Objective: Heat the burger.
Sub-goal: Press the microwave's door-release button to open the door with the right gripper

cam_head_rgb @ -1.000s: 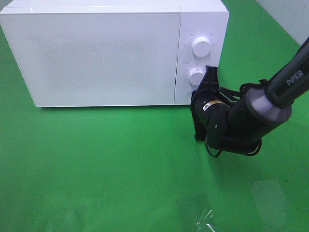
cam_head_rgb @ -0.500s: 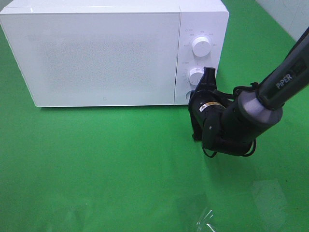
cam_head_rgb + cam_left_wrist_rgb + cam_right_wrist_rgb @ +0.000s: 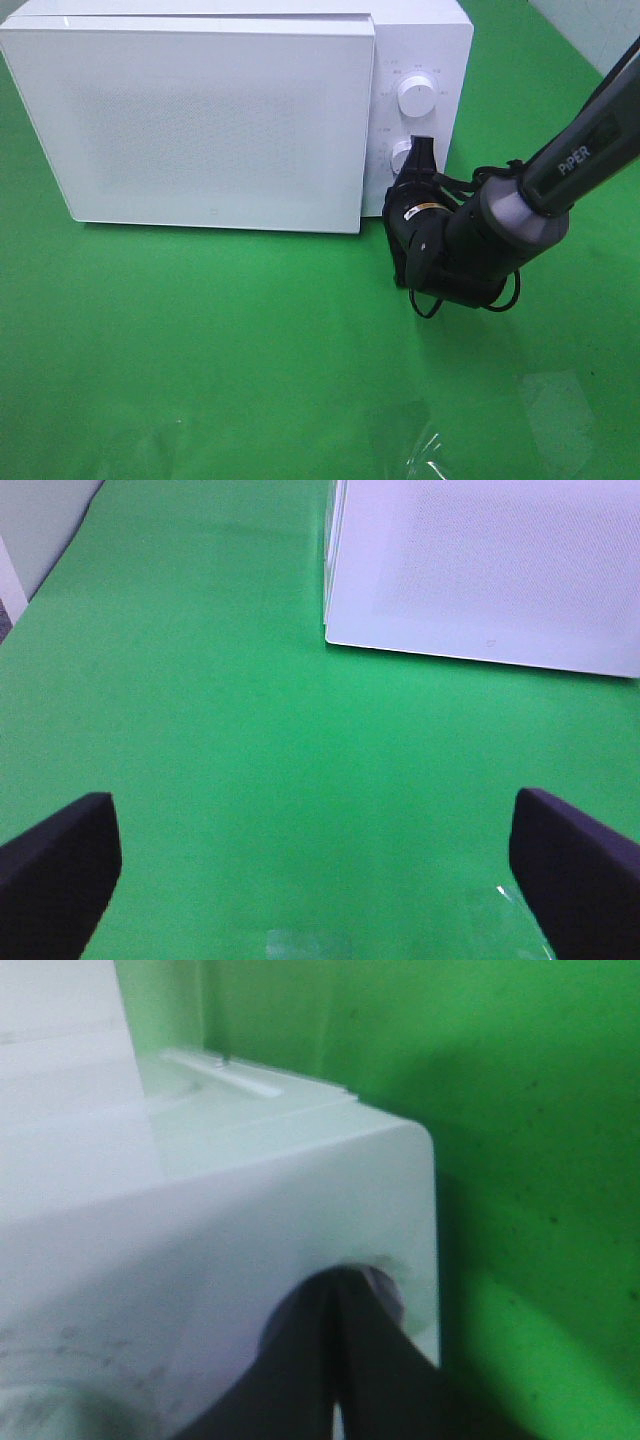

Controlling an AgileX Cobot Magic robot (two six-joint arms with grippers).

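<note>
The burger is out of view in every frame. A white microwave [image 3: 240,110] stands at the back of the green table, its door [image 3: 200,120] slightly ajar at the right edge. My right gripper [image 3: 400,197] is shut, its tips against the round button [image 3: 388,1285] at the bottom of the control panel, below two knobs [image 3: 417,95]. In the right wrist view the closed fingertips [image 3: 340,1290] touch that button. My left gripper [image 3: 318,880] is open and holds nothing, high over the green cloth in front of the microwave's left corner [image 3: 335,635].
A green cloth [image 3: 200,340] covers the table. A clear shiny patch [image 3: 430,455] lies near the front edge. A pale wall [image 3: 600,25] rises at the back right. The right arm [image 3: 560,170] reaches in from the right.
The microwave door has popped forward at its right edge. The right gripper has pushed slightly left toward the control panel. The left gripper has not changed.
</note>
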